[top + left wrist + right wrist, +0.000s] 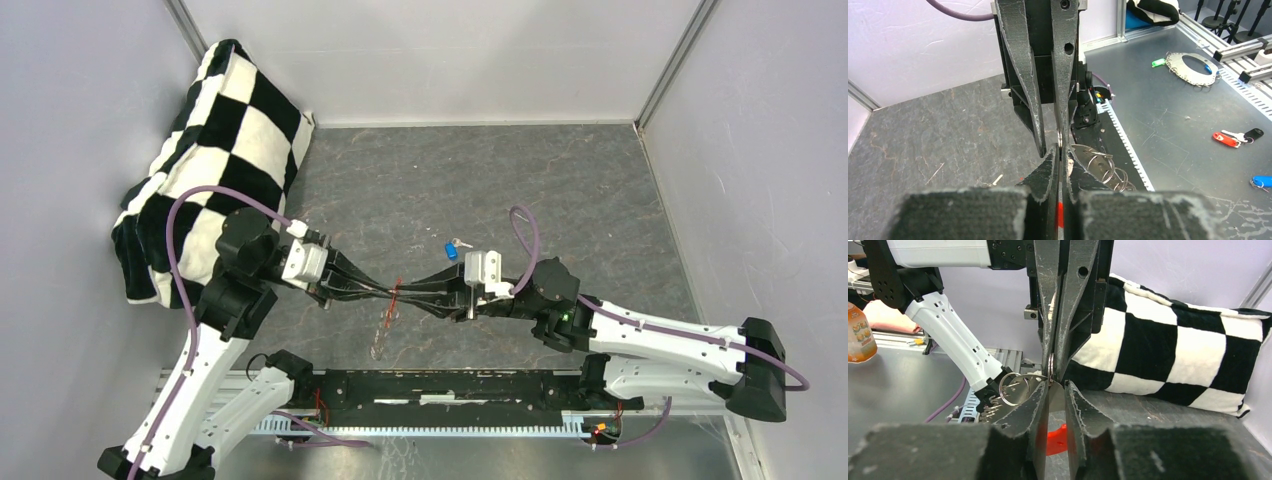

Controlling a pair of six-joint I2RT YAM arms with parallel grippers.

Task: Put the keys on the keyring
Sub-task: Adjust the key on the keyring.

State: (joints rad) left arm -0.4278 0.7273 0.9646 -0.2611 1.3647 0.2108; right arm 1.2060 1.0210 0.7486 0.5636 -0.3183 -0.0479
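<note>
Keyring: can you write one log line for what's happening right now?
left jaws: shut on keyring | right jaws: tip to tip, grip unclear | blue-capped key: loose on table

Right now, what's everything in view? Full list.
table: 1, dark grey, middle of view
pillow: 1, black-and-white check, far-left corner
blue-capped key: 1, blue head, lying mid-table
keyring: 1, red, midair at centre
silver rings: bunch, silver, beside the keyring
key fobs: 4, green, red, black, blue, on the metal bench off the table
bottle: 1, orange, off the table
left fingers: 2, black, shut on the silver rings
right fingers: 2, black, slightly apart
</note>
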